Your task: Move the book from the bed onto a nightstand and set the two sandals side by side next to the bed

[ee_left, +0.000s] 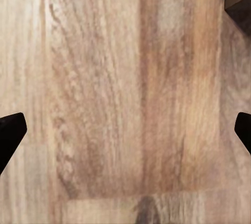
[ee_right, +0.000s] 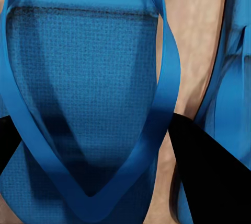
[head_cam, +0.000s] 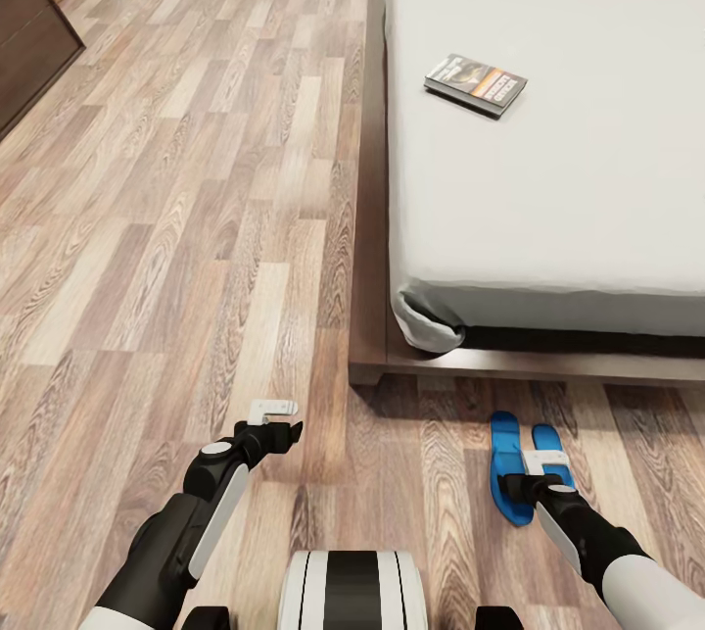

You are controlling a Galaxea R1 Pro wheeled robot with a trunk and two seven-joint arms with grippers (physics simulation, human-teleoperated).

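The book (head_cam: 475,81), dark with an orange band, lies on the light-grey mattress of the bed (head_cam: 587,218), well in from its edge. The two sandals (head_cam: 506,459) (head_cam: 550,438), bright blue, lie side by side on the floor just off the bed frame's corner. My right gripper (head_cam: 541,473) is down on them. In the right wrist view its black fingers (ee_right: 204,172) press the edges of one sandal (ee_right: 83,67), and the other sandal (ee_right: 235,78) lies beside it. My left gripper (head_cam: 274,419) hangs open over bare floor, its fingertips (ee_left: 10,135) wide apart.
Wood-plank floor (head_cam: 176,218) stretches out left of the bed. A dark brown cabinet (head_cam: 29,42) stands at the far left edge. The bed's dark wooden frame (head_cam: 367,336) juts out at floor level.
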